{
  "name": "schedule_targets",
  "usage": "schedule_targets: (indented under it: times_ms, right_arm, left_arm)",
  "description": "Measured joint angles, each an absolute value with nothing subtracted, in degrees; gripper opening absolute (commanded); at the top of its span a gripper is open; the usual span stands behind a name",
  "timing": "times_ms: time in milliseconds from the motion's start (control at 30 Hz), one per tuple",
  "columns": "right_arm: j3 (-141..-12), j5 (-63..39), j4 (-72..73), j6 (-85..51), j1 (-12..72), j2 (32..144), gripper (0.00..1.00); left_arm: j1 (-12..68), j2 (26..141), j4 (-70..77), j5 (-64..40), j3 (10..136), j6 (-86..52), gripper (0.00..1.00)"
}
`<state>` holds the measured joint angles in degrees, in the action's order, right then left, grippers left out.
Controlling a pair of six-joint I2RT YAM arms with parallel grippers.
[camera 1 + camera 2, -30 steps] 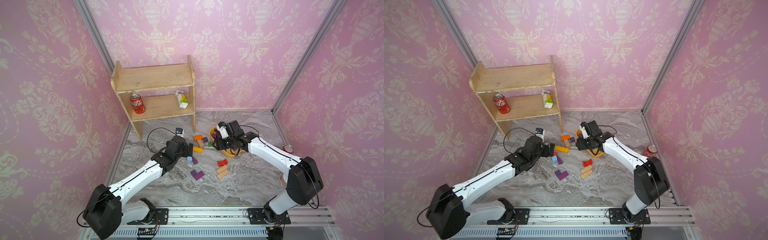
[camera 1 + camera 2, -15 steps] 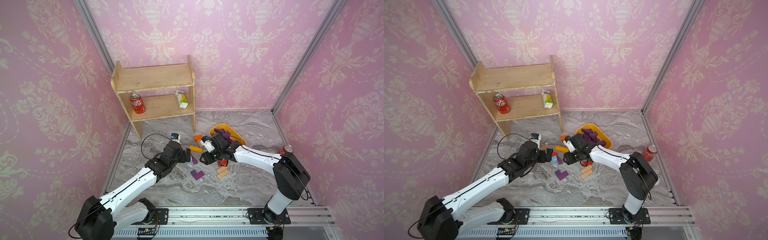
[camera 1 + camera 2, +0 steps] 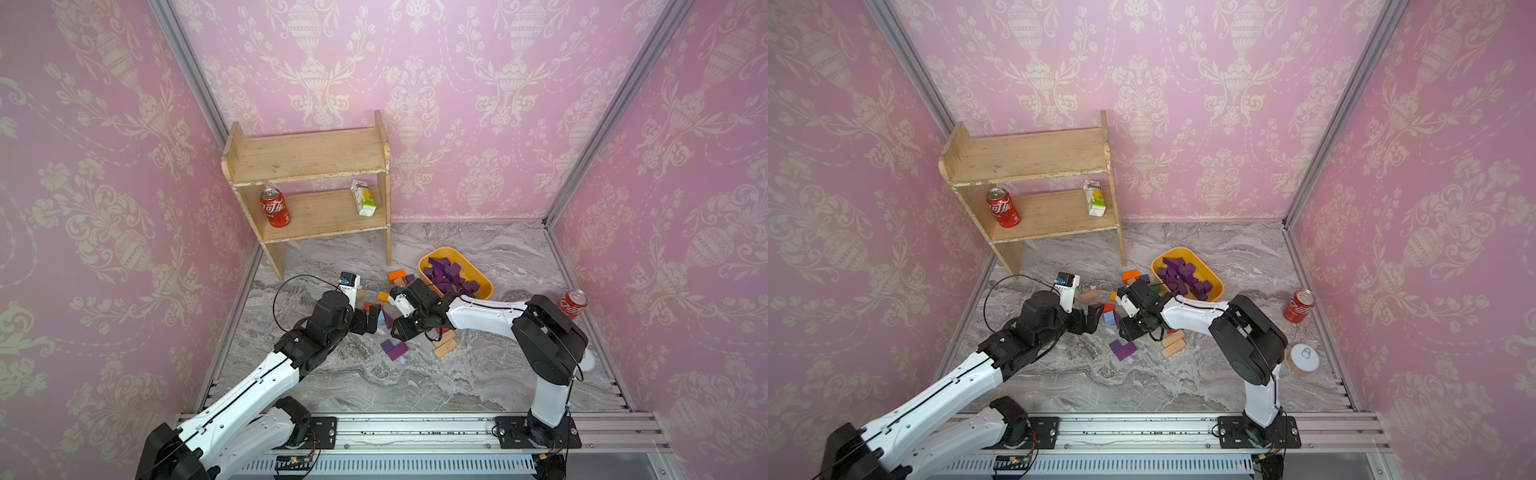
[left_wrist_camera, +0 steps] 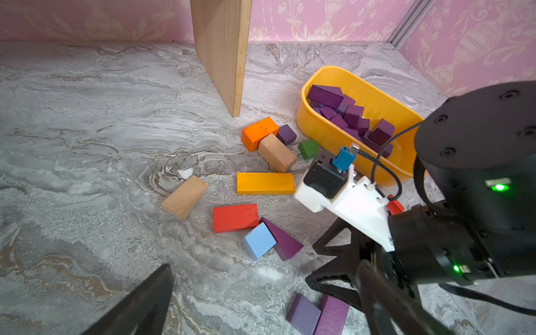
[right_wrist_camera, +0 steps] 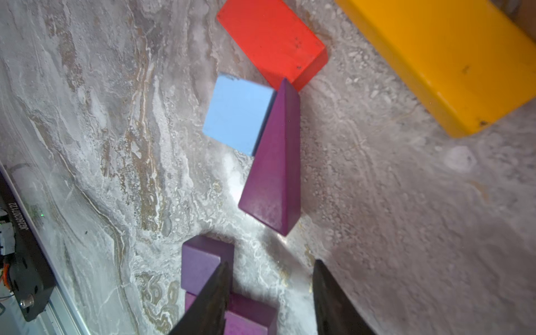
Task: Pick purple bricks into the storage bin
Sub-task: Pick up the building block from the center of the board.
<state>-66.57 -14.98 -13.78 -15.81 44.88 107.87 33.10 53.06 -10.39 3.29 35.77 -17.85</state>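
Presently right gripper (image 5: pixel 271 293), jaws parted, empty, just beside purple wedge (image 5: pixel 274 162).

Bright, even light casts soft shadows, edges bow outward, and the right wrist view looks blurred.

Three walls (image 3: pixel 457 83) papered in pink, with a cream damask of urns and garlands, enclose a grey marble-veined counter (image 3: pixel 415 386). Aluminium posts (image 3: pixel 189 70) run up both back corners. A pale wooden two-tier shelf (image 3: pixel 307 156) stands at the back left, against the wall. A metal rail (image 3: pixel 415 430) edges the front. The light is soft and even.
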Motion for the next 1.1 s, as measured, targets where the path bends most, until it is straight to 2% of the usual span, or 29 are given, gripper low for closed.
schedule_targets:
  times_ms: [233, 433, 500, 633, 900, 1100]
  right_arm:
    - [-71.44, -13.67, -14.15, -14.55, 44.88, 111.57, 0.52]
    - [-73.82, -12.27, -15.31, -14.59, 44.88, 114.13, 0.48]
    - [-74.08, -11.99, -15.33, -14.57, 44.88, 114.30, 0.44]
    - [-74.50, -12.08, -15.25, -14.37, 44.88, 114.89, 0.43]
    - [-75.33, -10.50, -15.27, -14.33, 44.95, 115.63, 0.25]
    - [-73.89, -9.37, -15.97, -14.20, 44.75, 113.89, 0.22]
  left_arm:
    - [33.10, 52.51, -10.39, 3.53, 35.68, -17.37, 0.99]
    - [33.10, 52.66, -10.37, 4.36, 35.44, -17.19, 0.99]
    - [33.10, 52.71, -10.37, 4.82, 35.40, -17.17, 0.99]
    - [33.10, 52.97, -10.26, 5.23, 35.22, -17.17, 0.99]
    - [33.10, 53.65, -8.45, 5.23, 33.19, -17.21, 0.99]
    - [33.06, 54.89, -7.25, 5.23, 33.19, -17.21, 0.99]
